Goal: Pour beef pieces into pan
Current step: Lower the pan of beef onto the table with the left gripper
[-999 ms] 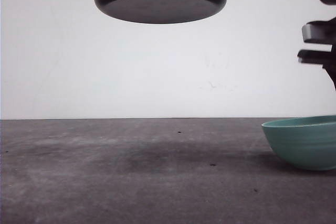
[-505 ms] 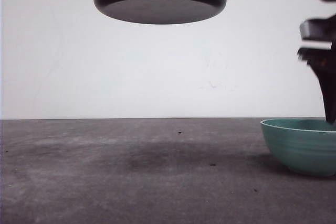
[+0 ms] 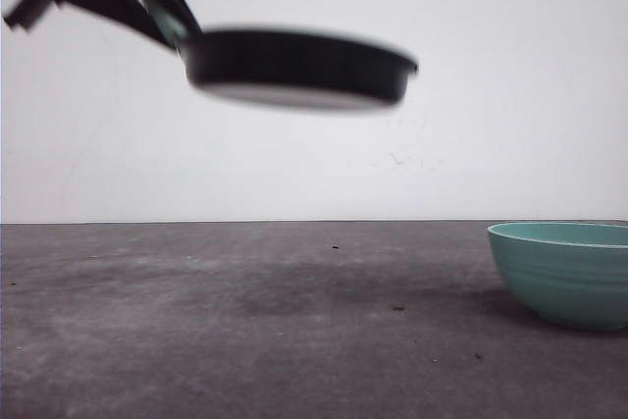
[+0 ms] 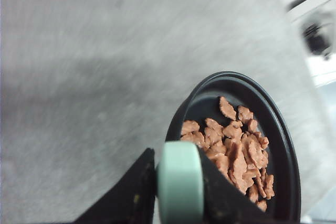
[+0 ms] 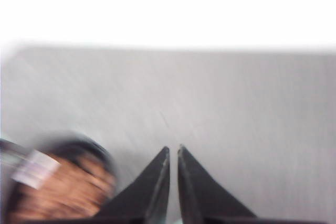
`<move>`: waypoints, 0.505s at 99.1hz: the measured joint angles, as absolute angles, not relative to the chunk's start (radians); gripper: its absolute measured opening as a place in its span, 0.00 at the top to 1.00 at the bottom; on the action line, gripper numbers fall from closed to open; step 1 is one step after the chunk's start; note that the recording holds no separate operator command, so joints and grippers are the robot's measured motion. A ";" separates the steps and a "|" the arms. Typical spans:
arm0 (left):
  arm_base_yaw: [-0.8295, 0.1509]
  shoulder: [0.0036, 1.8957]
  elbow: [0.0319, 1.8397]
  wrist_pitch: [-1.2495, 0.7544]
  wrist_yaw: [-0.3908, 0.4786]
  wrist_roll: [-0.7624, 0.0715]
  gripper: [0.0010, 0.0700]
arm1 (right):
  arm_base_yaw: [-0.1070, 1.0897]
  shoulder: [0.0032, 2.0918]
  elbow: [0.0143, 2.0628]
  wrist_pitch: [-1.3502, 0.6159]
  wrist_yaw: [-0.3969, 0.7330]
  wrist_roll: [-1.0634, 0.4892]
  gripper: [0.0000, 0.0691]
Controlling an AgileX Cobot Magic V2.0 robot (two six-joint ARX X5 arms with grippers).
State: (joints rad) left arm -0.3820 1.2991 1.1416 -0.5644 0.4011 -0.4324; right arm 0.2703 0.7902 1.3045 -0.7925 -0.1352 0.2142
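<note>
Above the grey surface (image 3: 245,321), well clear of it: shallow round black frying pan (image 3: 299,68), blurred, noted aloft at upper left in front view. Held by left hand (image 4: 176,182), clamped on short mint-green rounded handle (image 4: 180,182). Within pan: heap of small reddish-brown beef pieces (image 4: 233,148), gathered toward handle side. Right hand (image 5: 174,153) noted with tips nearly together, gripping nothing. Ribbed teal-green bowl (image 3: 564,272) resting on surface at right.

The left gripper (image 4: 178,192) clamps the mint-green handle (image 4: 180,182) of the pan (image 4: 281,145), which holds the beef pieces (image 4: 236,148) above the grey bench (image 4: 94,77).
</note>
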 joint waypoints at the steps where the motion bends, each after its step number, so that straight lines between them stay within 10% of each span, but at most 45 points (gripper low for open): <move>1: -0.382 1.306 1.142 -0.564 0.401 -0.432 0.93 | 0.271 0.781 1.305 -0.794 -0.135 0.215 0.98; 50: -0.424 1.586 1.140 -0.484 0.340 -0.432 0.93 | 0.275 0.506 1.304 -1.047 -0.074 0.238 0.98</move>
State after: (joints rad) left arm -0.4244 1.5860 1.1404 -0.4835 0.3397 -0.4324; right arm 0.2749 0.5060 1.3041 -1.0473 -0.0742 0.2379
